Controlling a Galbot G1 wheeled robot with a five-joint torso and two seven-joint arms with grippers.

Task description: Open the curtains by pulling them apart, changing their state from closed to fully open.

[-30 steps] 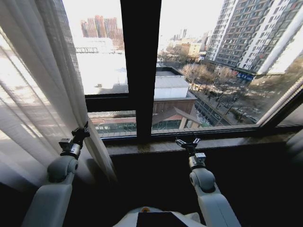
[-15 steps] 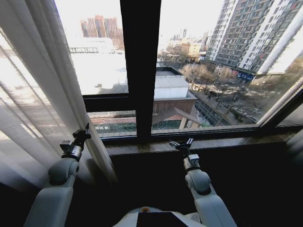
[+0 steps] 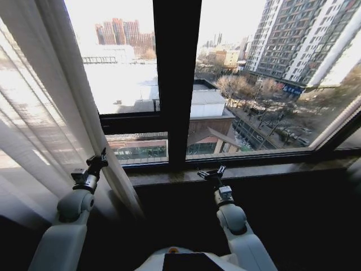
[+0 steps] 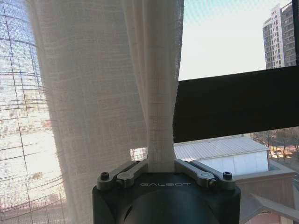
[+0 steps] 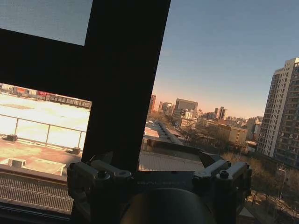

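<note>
Curtains: left panel gathered at the window's left edge, its inner fold pinched in the closed left gripper. Right gripper: fingers spread, empty, shifted leftward along the sill since a second ago. Window centre now uncovered; opening judged nearly done.

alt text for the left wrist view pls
The left gripper is shut on a gathered fold of the sheer off-white curtain, which hangs bunched to one side. Beside it, a dark window frame bar crosses bright sky and city rooftops.
</note>
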